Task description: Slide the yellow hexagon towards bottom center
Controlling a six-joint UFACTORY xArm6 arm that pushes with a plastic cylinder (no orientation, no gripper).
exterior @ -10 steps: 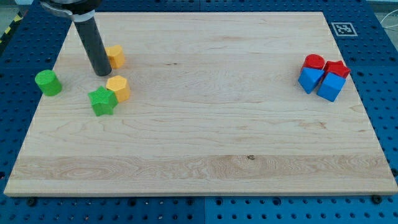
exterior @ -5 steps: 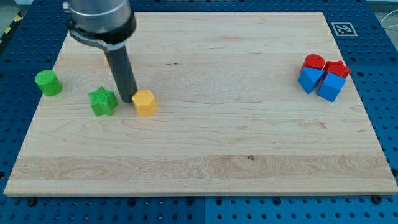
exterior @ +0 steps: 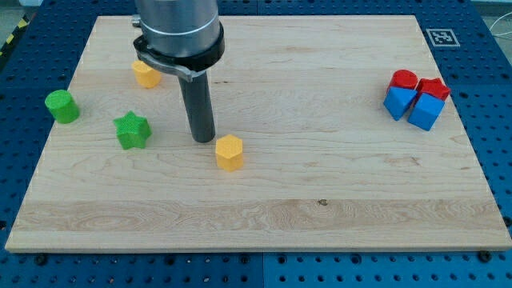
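The yellow hexagon stands on the wooden board, left of the board's middle. My tip rests just to the hexagon's upper left, very close to it or touching. The dark rod rises from the tip towards the view's top.
A second yellow block lies near the top left, partly behind the arm. A green star and a green cylinder sit at the left. At the right, a red cylinder, a red block and two blue blocks cluster together.
My tip has moved right and down, pushing the yellow hexagon away from the green star towards the board's lower middle. The other blocks have not moved.
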